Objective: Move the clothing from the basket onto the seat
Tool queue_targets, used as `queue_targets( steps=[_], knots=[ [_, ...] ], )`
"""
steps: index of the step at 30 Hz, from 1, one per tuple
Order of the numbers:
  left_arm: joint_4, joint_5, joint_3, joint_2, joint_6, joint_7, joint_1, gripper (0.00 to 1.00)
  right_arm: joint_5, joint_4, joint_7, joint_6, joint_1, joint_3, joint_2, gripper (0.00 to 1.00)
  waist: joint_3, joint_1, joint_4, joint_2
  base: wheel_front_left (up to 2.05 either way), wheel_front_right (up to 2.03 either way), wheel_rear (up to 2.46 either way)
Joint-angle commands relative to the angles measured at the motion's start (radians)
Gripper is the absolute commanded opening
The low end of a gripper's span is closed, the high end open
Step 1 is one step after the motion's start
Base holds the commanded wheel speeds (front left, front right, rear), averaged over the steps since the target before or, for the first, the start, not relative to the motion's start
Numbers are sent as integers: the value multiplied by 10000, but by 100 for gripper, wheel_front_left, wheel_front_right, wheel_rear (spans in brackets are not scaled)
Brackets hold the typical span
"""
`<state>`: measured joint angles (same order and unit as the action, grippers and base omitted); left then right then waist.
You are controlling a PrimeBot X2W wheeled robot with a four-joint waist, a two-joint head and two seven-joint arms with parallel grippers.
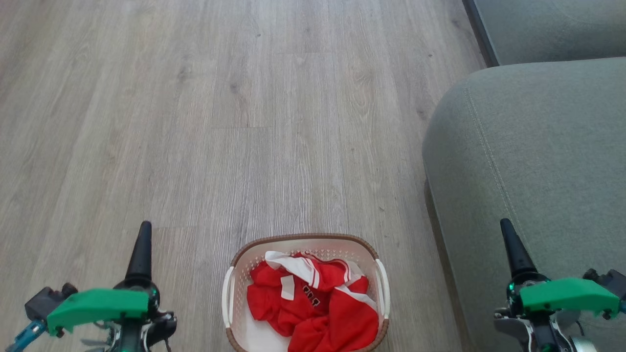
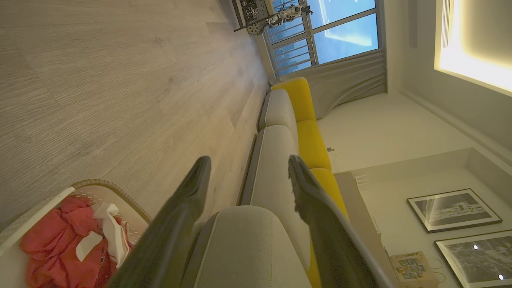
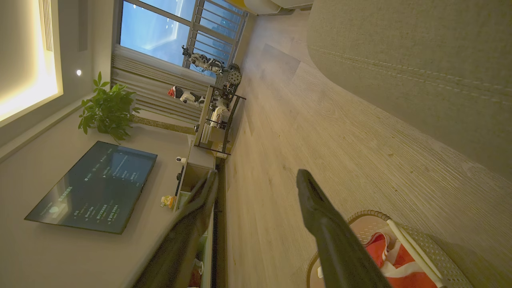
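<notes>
The basket (image 1: 303, 238) stands on the floor at the bottom middle of the head view, cream-white with a brown rim. The clothing (image 1: 313, 305), red with white trim, lies crumpled inside it. The grey-green seat (image 1: 538, 166) fills the right side, close beside the basket. My left gripper (image 2: 249, 160) hovers to the left of the basket, open, with nothing between its fingers. My right gripper (image 3: 257, 173) hangs over the seat's front part, also open and holding nothing. The left wrist view shows the basket (image 2: 100, 185) and clothing (image 2: 52, 236) at lower left.
Wooden floor (image 1: 244, 122) stretches ahead and to the left. A second sofa cushion (image 1: 552, 29) lies beyond the seat, with yellow back cushions (image 2: 310, 140). A TV (image 3: 96, 188), a plant (image 3: 106, 108) and a shelf unit (image 3: 218, 120) stand along the far wall.
</notes>
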<state>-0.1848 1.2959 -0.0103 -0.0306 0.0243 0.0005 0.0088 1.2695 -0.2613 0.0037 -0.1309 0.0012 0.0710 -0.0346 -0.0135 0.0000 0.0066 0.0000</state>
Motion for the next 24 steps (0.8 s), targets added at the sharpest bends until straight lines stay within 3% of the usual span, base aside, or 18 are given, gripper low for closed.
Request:
queue_targets(
  steps=[1,24],
  knots=[
    [510,-392,-40,-119,-41,-124,-197,100,-339,444,-135,1,-344,-112,-82,100,-3,0,4,0,0,0,0],
    [970,-4802,680,-180,-467,-767,230,100,-3653,762,-784,1,-177,-744,-101,100,-72,0,35,0,0,0,0]
  ],
)
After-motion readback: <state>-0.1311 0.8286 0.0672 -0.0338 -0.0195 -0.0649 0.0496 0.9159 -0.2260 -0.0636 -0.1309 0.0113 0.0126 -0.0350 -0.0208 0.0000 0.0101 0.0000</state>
